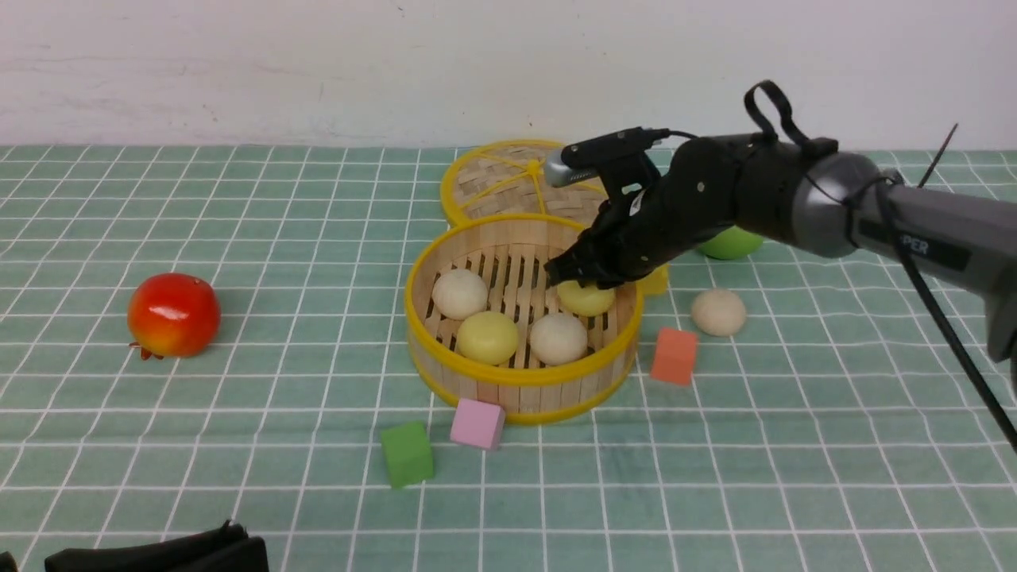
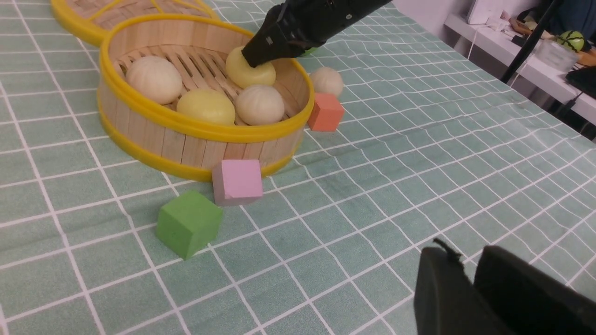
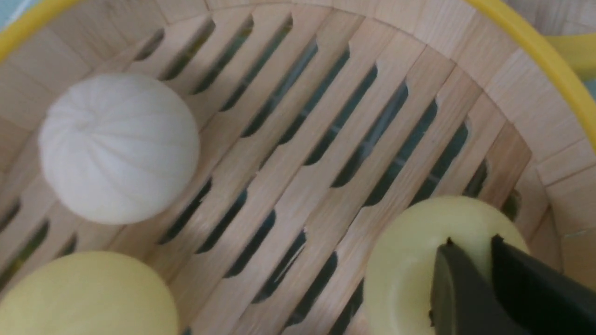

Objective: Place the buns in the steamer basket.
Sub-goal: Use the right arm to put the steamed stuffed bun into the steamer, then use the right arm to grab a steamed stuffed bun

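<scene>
Right fingers (image 3: 458,298): tips set on the crown of a pale yellow bun (image 1: 586,300), with only a thin slit between them. Gripping or let go, cannot tell. That bun sits on the slatted floor of the steamer basket (image 1: 520,376), close to its right-hand wall. Behind the tips the right arm (image 1: 794,199) slopes down and to the left, wrist bent so the fingers dip in over the basket's far-right rim. The forearm runs off toward the counter's (image 1: 238,238) right edge, with a cable looped above it. Three more in the basket: an off-white bun (image 1: 459,293) at left, a second yellow bun (image 1: 487,337) at front, and a second off-white bun (image 1: 558,338) just beside it. The fifth bun (image 1: 718,312), off-white, lies outside on the counter, near the basket on the right-edge side, with an orange cube (image 1: 674,356) just in front of it. The basket stands mid-counter, and a woven lid (image 1: 496,179) lies flat just behind, toward the far edge. Pink cube (image 1: 477,423) at the foot of the basket's front wall, green cube (image 1: 407,454) beside it, nearer the near edge. Red fruit (image 1: 173,314) well off to the left, green fruit (image 1: 727,244) behind the arm. Left fingers (image 2: 512,288) raised by the near edge, close together, nothing between them. They do not quite meet.
</scene>
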